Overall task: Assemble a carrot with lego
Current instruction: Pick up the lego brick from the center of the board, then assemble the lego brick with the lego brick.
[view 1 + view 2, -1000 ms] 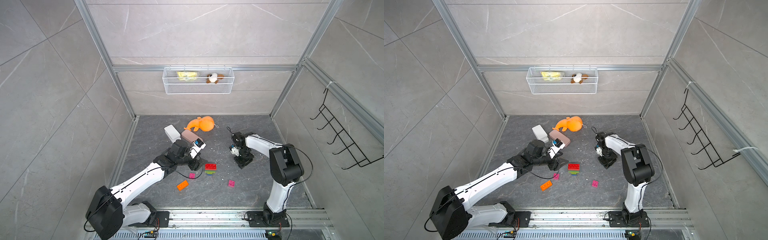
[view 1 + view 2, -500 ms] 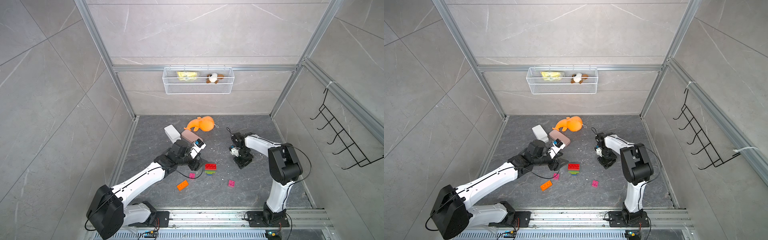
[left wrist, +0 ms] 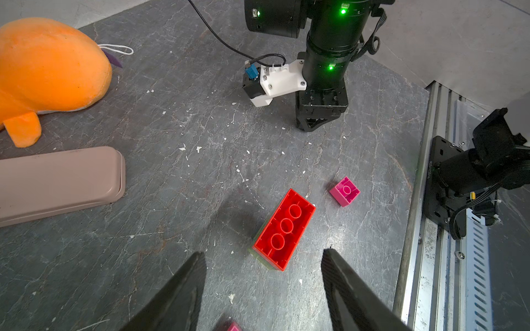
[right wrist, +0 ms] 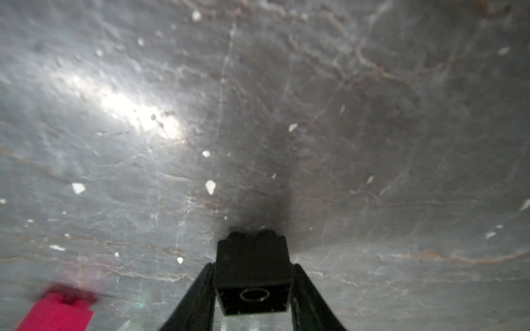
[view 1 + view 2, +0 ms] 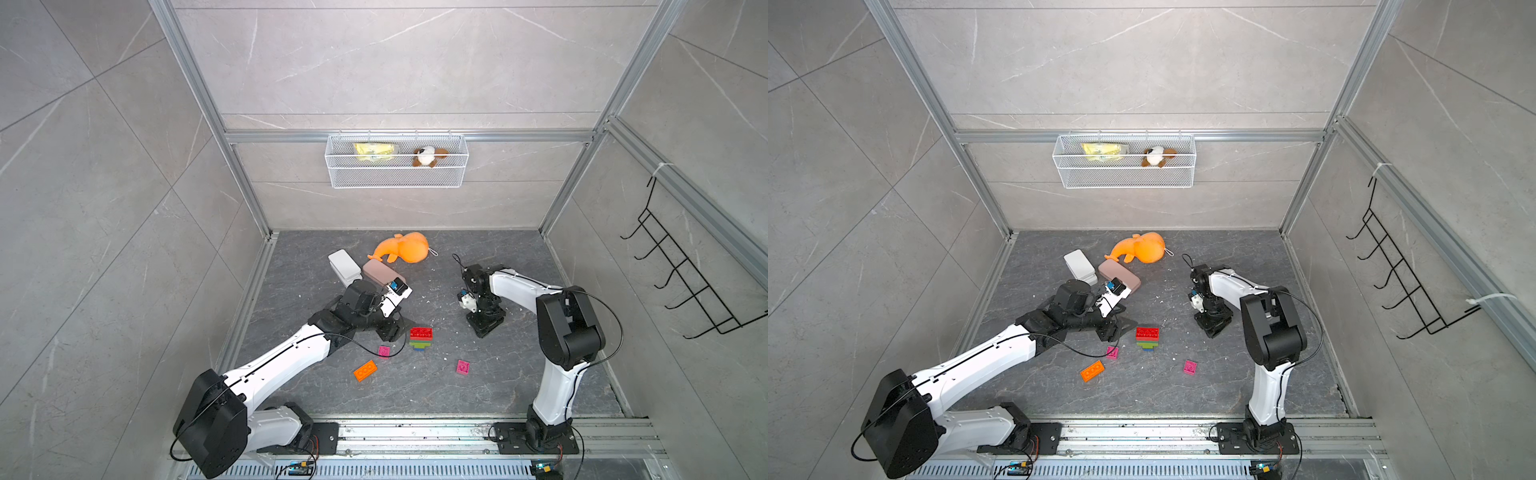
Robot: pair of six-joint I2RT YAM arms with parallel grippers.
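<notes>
Right wrist view: your right gripper [image 4: 253, 268] is clenching black brick [image 4: 252, 286] close over floor [image 4: 372, 143]. Your left gripper [image 3: 263, 253] is hovering released, jaws spread, just beside carrot stack [image 3: 284, 229] lying on floor; orange brick [image 5: 365, 370], pink brick [image 5: 462, 367] are lying loose nearby.

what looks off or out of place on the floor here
The brick stack has its hollow red underside showing, so it is upside down or tipped over, not studs-up. Also, white flecks are scattered over the floor like debris.
</notes>
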